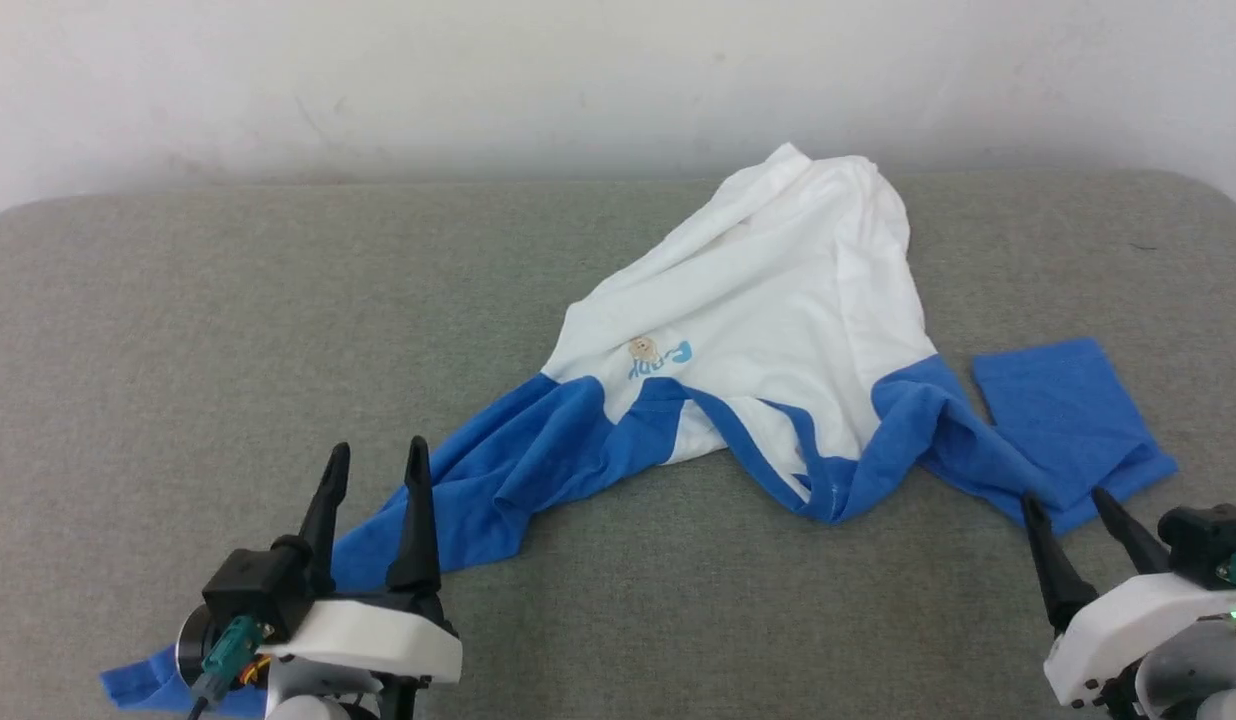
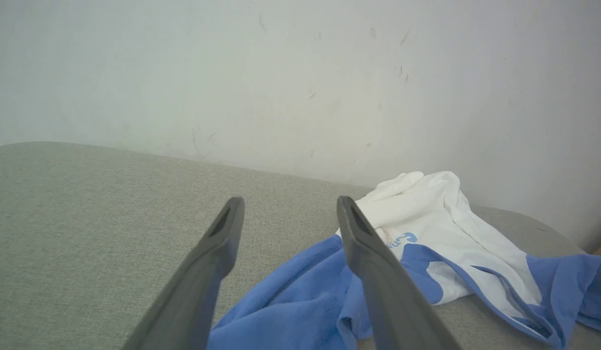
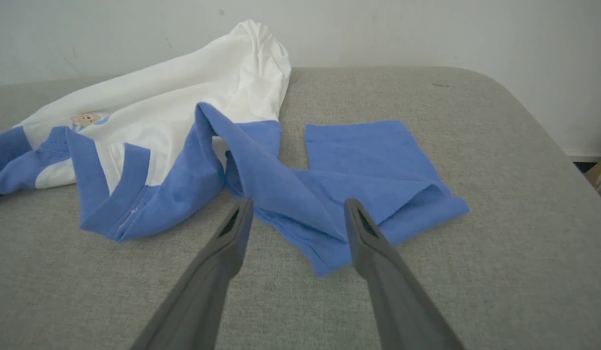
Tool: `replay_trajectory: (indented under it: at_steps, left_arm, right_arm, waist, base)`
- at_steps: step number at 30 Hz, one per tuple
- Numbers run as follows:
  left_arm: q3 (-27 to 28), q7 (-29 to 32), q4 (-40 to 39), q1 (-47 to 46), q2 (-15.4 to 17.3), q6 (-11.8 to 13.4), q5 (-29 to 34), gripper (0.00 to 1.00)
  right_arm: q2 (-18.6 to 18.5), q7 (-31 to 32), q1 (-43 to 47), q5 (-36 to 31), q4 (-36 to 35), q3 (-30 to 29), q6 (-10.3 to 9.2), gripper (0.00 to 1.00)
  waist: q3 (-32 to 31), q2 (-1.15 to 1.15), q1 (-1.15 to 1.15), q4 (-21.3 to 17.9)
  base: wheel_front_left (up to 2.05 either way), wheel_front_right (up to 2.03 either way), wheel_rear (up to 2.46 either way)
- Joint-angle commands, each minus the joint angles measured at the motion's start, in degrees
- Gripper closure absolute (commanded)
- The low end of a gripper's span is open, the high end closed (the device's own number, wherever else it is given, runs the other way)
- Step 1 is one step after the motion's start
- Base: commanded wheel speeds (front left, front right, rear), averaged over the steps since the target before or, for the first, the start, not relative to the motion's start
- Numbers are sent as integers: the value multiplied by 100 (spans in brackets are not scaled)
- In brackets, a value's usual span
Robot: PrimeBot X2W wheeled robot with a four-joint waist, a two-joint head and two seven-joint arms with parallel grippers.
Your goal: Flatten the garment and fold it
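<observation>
Garment: the white-bodied shirt (image 1: 778, 300) lies crumpled on the grey fabric surface (image 1: 178, 350), right of centre, neck end towards the robot and hem end away.
Hem end: bunched into a peak close to the far edge, just short of the wall (image 1: 378, 80).
Chest lettering: the small blue print (image 1: 658, 360) faces up, upside down in the head view.
Neckband: the blue band (image 1: 768, 455) sags into a loose V pointing at the near side.
Left sleeve: the blue sleeve (image 1: 498, 470) stretches diagonally to the near left, its cuff reaching the bottom of the head view.
Right sleeve: the other sleeve (image 1: 1068, 420) is doubled back on itself, with its cuff part lying flat.
Left gripper: the left gripper (image 1: 377, 448) is above the left sleeve, fingers spread, gripping nothing.
Right gripper: the right gripper (image 1: 1064, 495) sits at the near fold of the right sleeve, fingers parted, nothing between them.
Open room: wide bare surface left of the shirt; a narrower bare strip between the right sleeve and the rounded right edge.
Edges: both far corners curve off.
</observation>
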Motion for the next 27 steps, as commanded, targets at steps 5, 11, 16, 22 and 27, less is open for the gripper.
replay_trajectory:
  at_steps: [5,11,16,22,27]
  left_arm:
    - [-16,2,-46,-42,32,41,-4,0]
    - [-38,-7,-42,-151,20,51,-27,0]
    - [-73,-16,10,-217,-4,57,-48,0]
    - [-34,-26,26,-225,-18,76,-64,0]
    - [-38,-30,27,-217,-31,78,-58,0]
  right_arm:
    - [-281,635,-338,12,250,128,-4,0]
    - [-698,1201,-1040,216,1155,670,-4,0]
    - [-915,1657,-1388,504,1921,1098,-4,100]
    - [-1198,683,-1797,156,1960,381,-4,100]
    - [-1104,-3,-1781,-458,2050,-841,-4,100]
  waist:
    - [153,0,1,-41]
    - [337,0,1,39]
    - [403,0,1,134]
    - [412,0,1,138]
    - [367,0,1,124]
  base:
    - [0,0,0]
    - [0,0,0]
    - [0,0,0]
    - [0,0,0]
    - [0,0,0]
